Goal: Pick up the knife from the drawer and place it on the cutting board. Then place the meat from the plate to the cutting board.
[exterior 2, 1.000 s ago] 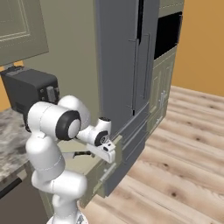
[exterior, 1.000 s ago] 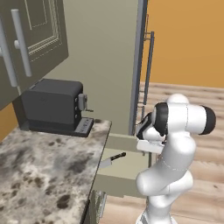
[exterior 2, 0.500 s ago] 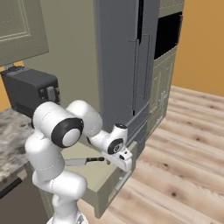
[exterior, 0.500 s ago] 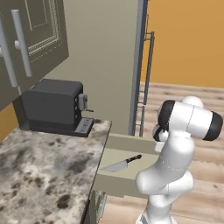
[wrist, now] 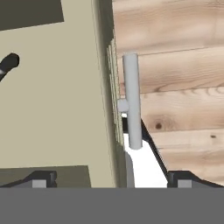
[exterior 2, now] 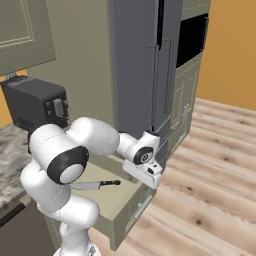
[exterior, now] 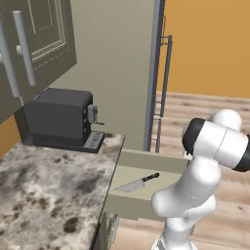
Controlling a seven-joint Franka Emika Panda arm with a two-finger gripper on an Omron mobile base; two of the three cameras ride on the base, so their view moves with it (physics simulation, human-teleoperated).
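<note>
One shallow beige-olive drawer (exterior: 146,168) stands pulled out from the end of the marbled grey-brown stone counter (exterior: 44,195); it serves as the landmark for every entry below.

Change since the earlier pictures: a second ago the arm was already at the drawer's front edge; now the arm has shifted only slightly toward the wooden floor side, and most of the drawer's floor still lies in plain sight.

One chef's knife with silver-grey blade and short black handle (exterior: 137,183) lies flat inside the drawer, its handle end toward the drawer front, touched by nothing. In the hand view the butt of its black handle (wrist: 8,62) shows at the upper left.

One two-finger gripper (exterior 2: 150,176) hangs above the front edge of the drawer, on the floor side. Its jaws are spread wide and empty; in the hand view one dark fingertip (wrist: 41,178) sits over the drawer's inside and the other over the floor beyond the front panel.

One grey bar handle (wrist: 132,100) is fixed to the outside of the drawer front.

One dark grey box-shaped coffee machine (exterior: 61,119) stands on the counter, behind the drawer and well apart from it.

One tall grey refrigerator (exterior 2: 142,65) rises just behind the drawer.

One light wooden plank floor (exterior 2: 210,190) runs beneath and in front of the drawer.
</note>
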